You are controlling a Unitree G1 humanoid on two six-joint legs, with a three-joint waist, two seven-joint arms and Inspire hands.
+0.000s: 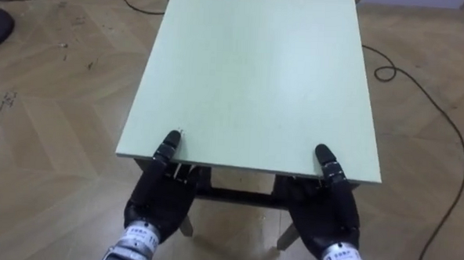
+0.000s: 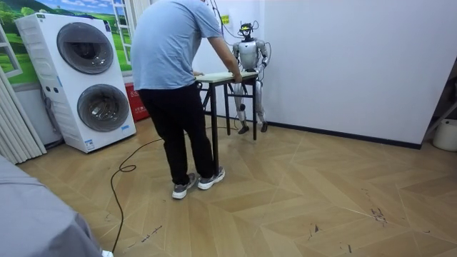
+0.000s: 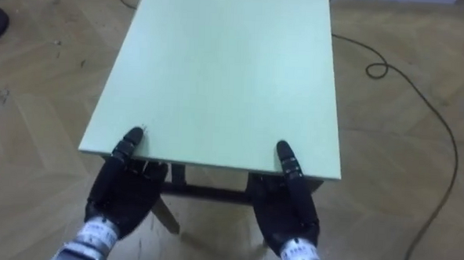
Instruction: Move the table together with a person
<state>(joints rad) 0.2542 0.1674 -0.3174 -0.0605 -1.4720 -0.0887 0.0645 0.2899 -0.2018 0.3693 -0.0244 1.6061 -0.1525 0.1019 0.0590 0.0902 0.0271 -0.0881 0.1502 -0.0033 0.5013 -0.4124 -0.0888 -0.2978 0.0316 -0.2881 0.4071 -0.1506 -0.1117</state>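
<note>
Left hand [image 1: 160, 196]: at the table's near edge, close to its near left corner; thumb laid on the top, palm below the edge, other fingers reaching under the board out of sight, so it reads as a pinch on the edge
Right hand [image 1: 327, 209]: same hold close to the near right corner, thumb on top and palm underneath
Why held so: 2 hands set well apart on 1 edge share the weight and likely keep the board from tipping sideways
Table [image 1: 258, 76]: pale green top, bare, on dark legs, stretching away from the robot; whether its legs are off the floor I cannot tell
Cable [image 1: 422, 99]: dark, looping on the wooden floor [image 1: 51, 138] off the table's right edge, apart from the legs
Person [image 2: 175, 78]: stands at the far edge facing the robot, leaning in with both hands at that edge, feet staggered
Washing machines [image 2: 86, 78]: 2 stacked units at the room view's left, well apart from the table
Step in hand: robot and person each hold an end, likely in mid carry
Risk: the cable by the person's feet could catch a foot or a table leg
</note>
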